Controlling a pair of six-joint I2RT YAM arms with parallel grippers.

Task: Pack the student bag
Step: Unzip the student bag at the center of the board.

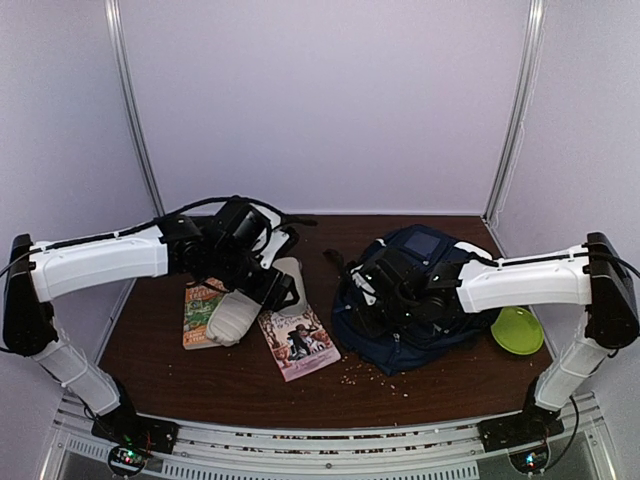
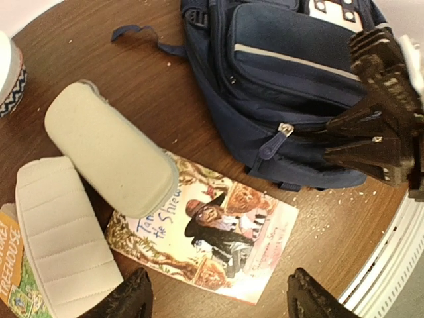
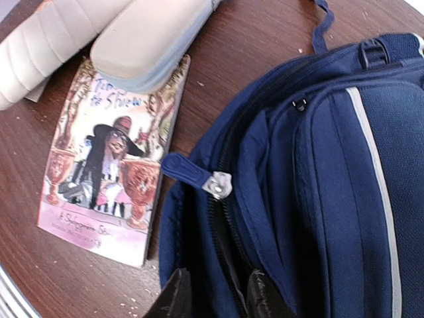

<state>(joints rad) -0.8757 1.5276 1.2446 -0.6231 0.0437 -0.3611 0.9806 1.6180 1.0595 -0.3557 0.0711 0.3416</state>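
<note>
Navy fabric student bag [image 3: 331,199], flat illustrated paperback [image 2: 218,242], rounded beige case [image 2: 109,149]

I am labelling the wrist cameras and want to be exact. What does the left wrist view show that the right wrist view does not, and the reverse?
Only the left wrist view: white buckle patches on the student bag, a zigzag-patterned object at the left edge, and the left gripper, open. Only the right wrist view: the dark gap of the bag's open zip. Both: the right gripper, the bag, the illustrated book, grey pencil case, white padded pouch, crumb-strewn table.
</note>
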